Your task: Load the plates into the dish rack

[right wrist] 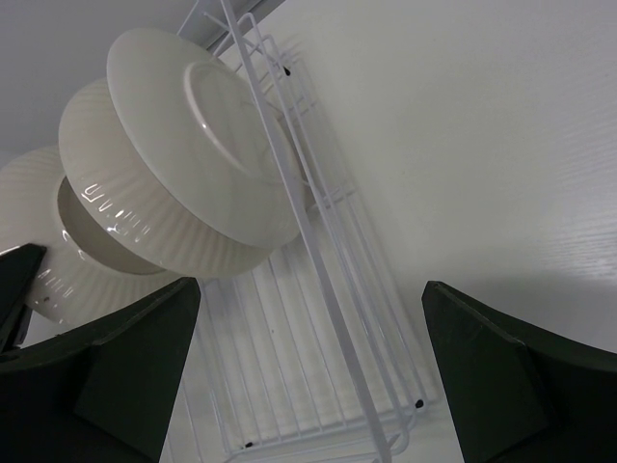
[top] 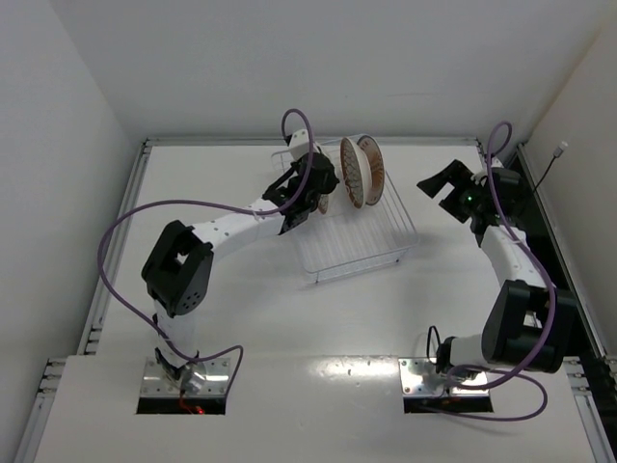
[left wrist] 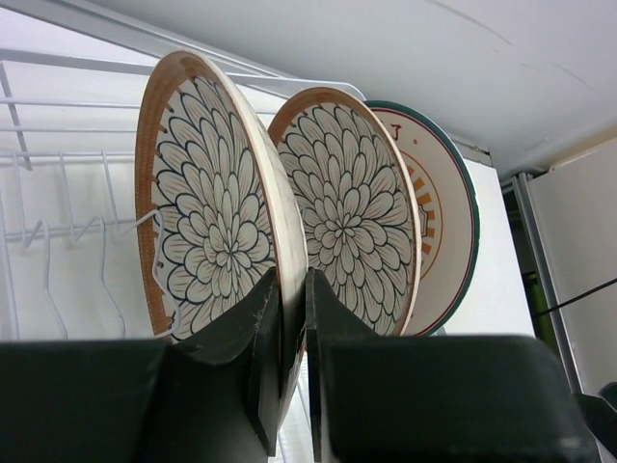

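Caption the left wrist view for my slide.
Left gripper grips the nearest plate, upright in the dish rack beside a matching plate and an orange-patterned one.

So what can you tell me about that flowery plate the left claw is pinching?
The nearest plate is round and shallow, ceramic-looking, with a brown rim and a cream face of dark-outlined petals. It stands on edge in the white wire dish rack, first of three. The left gripper pinches its lower rim.
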Controlling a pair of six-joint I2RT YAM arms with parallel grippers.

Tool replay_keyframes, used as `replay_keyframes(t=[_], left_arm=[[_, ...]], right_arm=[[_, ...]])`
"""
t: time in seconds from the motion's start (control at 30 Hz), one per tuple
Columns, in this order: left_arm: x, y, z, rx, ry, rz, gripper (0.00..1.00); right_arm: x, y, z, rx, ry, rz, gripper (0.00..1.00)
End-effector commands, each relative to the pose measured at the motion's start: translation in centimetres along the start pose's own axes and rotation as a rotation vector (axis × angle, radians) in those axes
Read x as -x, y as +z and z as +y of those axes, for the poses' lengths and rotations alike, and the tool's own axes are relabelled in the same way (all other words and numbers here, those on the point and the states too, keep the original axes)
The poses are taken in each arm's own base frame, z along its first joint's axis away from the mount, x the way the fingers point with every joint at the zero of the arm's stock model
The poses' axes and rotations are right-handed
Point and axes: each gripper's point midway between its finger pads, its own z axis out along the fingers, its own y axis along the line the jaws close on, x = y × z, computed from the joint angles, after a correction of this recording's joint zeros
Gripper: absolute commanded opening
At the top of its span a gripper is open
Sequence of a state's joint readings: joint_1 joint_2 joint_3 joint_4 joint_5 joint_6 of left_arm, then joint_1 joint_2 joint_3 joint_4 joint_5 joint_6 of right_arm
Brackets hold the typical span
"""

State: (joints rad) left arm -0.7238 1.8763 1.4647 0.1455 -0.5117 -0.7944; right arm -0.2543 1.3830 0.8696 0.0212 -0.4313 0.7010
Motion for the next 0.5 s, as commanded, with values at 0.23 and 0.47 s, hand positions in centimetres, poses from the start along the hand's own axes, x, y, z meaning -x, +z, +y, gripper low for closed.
replay_keyframes(t=[0.23, 0.47], left_arm=[[-1.6, -1.0, 1.2, 0.182, -0.072, 0.070, 0.00], [-4.0, -1.7, 2.6, 0.250, -0.048, 0.121, 0.08]], right_arm=[[0.9, 0.3, 0.7, 0.049, -0.021, -0.022, 0.97], [0.9, 0.3, 0.7, 0.049, -0.021, -0.022, 0.97]])
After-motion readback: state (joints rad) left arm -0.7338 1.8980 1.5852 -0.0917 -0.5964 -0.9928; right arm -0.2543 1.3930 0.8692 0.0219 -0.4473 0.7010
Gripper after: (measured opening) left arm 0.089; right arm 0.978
